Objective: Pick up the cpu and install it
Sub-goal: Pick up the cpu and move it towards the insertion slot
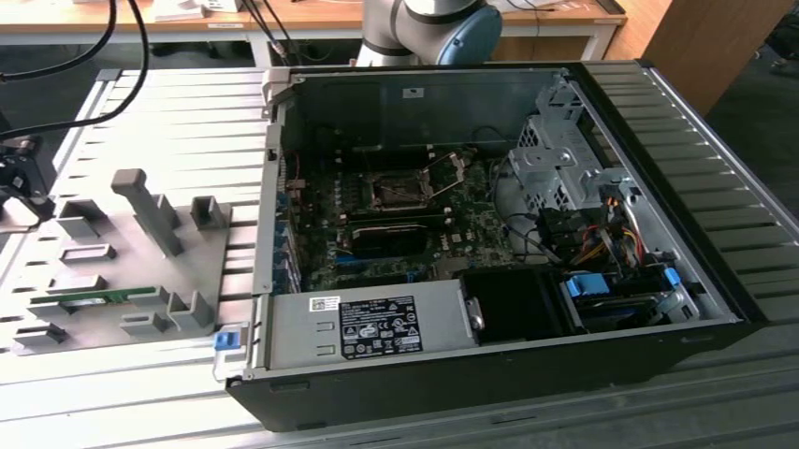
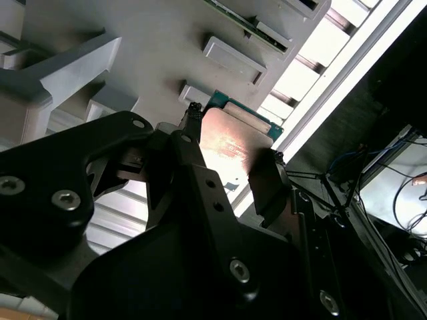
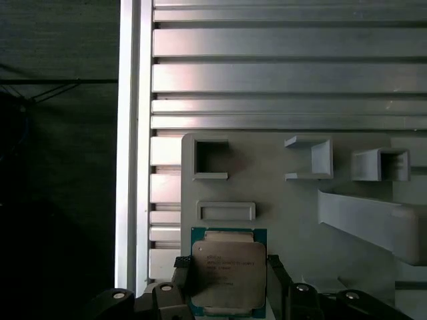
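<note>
The gripper [image 1: 22,187] hangs low at the exterior view's left, about nine o'clock from the open computer case [image 1: 413,94], over a grey fixture plate [image 1: 212,271] that lies on the ribbed metal worktop [image 1: 736,187].

In both wrist views its two black fingers [image 3: 183,280] stand on opposite edges of the cpu [image 3: 228,273]. No gap shows on either side, so the gripper [image 3: 229,283] is clamped on the chip. The cpu lies flat with its silver lid facing up and a thin green rim showing around the lid. It is over the fixture plate [image 3: 280,200], close to the plate's edge and just beside a shallow rectangular pocket block [image 3: 225,211]. It is well clear of the plate.

The second wrist view shows the same hold from above, from the other side: the cpu [image 2: 230,140] sits between the fingertips of the gripper [image 2: 230,160], its lid catching a warm glare.

Inside the case, the motherboard's socket [image 1: 399,192] sits open near the centre, its metal frame [image 1: 446,166] tipped up at about one o'clock from it. The power supply [image 1: 362,327] lies at six o'clock along the near wall. A green memory stick [image 1: 94,299] rests in the plate — well apart from the case.
</note>
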Robot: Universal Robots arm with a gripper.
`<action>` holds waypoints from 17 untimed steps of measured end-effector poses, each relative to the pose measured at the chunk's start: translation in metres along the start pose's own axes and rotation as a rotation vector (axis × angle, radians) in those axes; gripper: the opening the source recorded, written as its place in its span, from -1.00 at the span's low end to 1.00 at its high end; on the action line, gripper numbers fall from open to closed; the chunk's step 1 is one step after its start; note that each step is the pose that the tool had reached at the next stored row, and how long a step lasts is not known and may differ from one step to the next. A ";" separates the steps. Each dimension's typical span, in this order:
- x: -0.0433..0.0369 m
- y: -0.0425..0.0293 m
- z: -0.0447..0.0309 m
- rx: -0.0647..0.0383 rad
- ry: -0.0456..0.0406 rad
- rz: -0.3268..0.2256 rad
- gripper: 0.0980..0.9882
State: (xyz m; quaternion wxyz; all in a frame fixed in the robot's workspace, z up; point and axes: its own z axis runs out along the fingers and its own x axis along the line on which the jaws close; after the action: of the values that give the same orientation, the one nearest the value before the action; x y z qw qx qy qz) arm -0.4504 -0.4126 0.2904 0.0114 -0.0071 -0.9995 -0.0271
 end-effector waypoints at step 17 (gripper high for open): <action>0.0002 0.0005 -0.0080 0.000 -0.0001 0.000 -0.01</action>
State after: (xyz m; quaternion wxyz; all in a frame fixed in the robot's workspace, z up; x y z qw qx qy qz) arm -0.4504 -0.4126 0.2984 0.0114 -0.0071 -0.9995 -0.0271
